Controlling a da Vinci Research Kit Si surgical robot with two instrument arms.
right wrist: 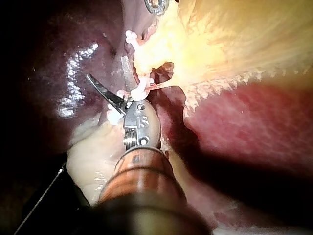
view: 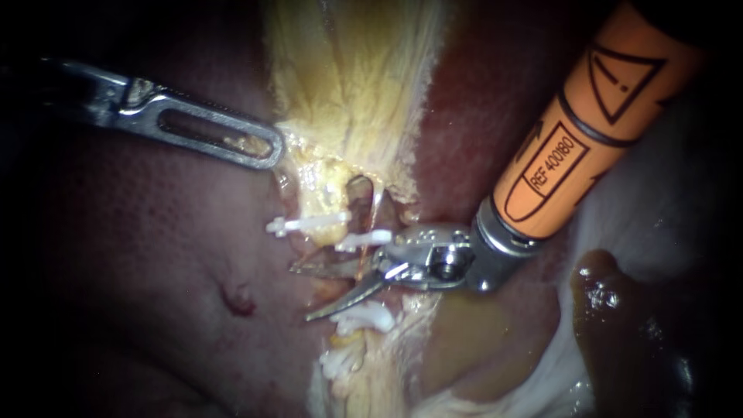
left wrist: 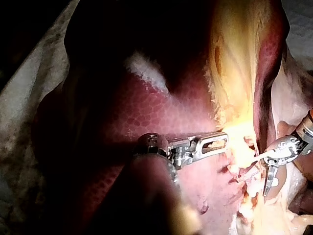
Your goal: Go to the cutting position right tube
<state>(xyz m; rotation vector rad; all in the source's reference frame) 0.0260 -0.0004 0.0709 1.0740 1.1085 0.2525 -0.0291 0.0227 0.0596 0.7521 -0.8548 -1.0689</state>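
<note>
Over dark red liver (view: pixel 155 255), blade-tipped jaws of orange-sleeved right instrument (view: pixel 302 294) parted astride thin pinkish right tube (view: pixel 377 205) between white clips (view: pixel 364 238), gripping nothing; approach seemingly near done, fine centring next.

Illumination is concentrated at the centre of the field and falls off sharply; the margins of the endoscope view are mostly near black. In the endoscope view, whitish tissue lies on the right side. A pool of brown fluid (view: pixel 611 310) lies on it and carries small bright highlights. In the left wrist view, a pale mottled cloth (left wrist: pixel 22 127) borders the lit area on one side, in shadow. A white textured cloth (left wrist: pixel 301 19) shows on the opposite side, more brightly lit.
</note>
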